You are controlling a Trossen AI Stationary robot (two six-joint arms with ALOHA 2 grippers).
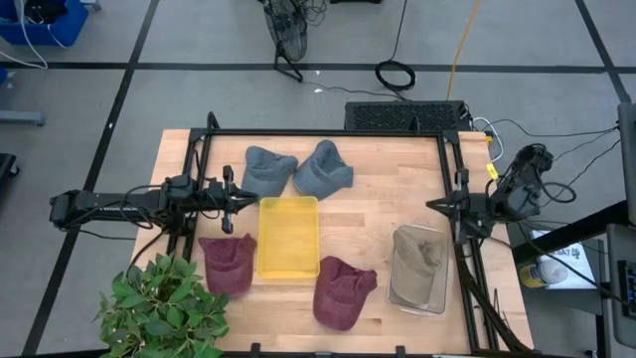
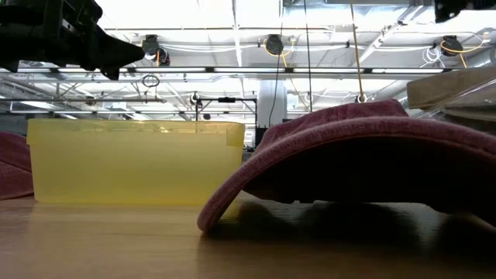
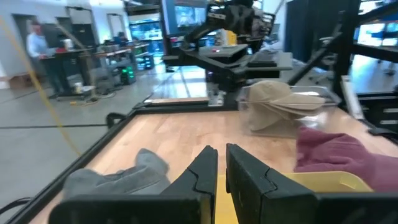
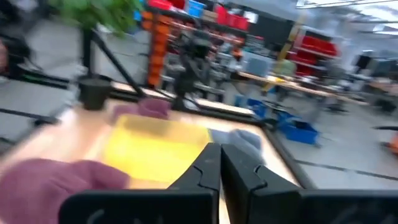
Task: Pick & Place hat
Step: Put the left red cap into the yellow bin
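Two grey hats (image 1: 268, 171) (image 1: 323, 169) lie on the table's far part, and two maroon hats (image 1: 229, 264) (image 1: 343, 290) on its near part. A tan hat (image 1: 417, 257) rests inside a clear bin (image 1: 400, 296) at the right. My left gripper (image 1: 241, 196) hovers level just left of the yellow tray (image 1: 288, 236), fingers slightly apart, holding nothing. My right gripper (image 1: 433, 206) hangs at the table's right side above the bin's far end, shut and empty (image 4: 219, 165), pointing across the table.
A potted green plant (image 1: 164, 308) stands at the near left corner. A black frame (image 1: 328, 133) runs along the table's far edge and both sides. In the low view the near maroon hat (image 2: 349, 155) fills the right, with the yellow tray (image 2: 132, 159) at the left.
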